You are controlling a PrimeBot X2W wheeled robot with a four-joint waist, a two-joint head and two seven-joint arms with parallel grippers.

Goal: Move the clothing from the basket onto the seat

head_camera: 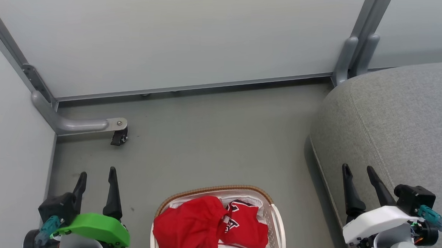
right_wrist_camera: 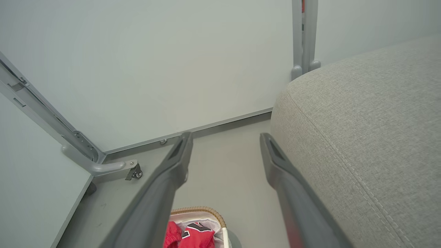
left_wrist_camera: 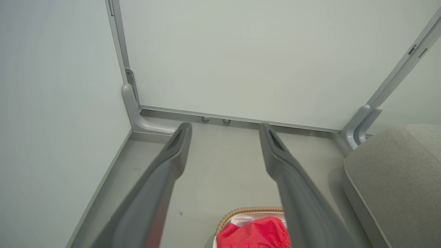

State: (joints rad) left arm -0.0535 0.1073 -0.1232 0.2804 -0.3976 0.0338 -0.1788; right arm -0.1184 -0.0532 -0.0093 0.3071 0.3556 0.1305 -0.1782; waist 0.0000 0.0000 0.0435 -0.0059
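Left pincer [head_camera: 98, 171] gapes left of the clothing [head_camera: 200, 225].

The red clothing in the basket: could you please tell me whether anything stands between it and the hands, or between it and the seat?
Nothing visible does. The clothing lies uncovered in the basket; the left hand and right hand hang open on either side, and bare floor separates the basket from the seat.

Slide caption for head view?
Open left gripper, open right gripper flank white plastic basket of red jerseys beside light grey fabric seat.
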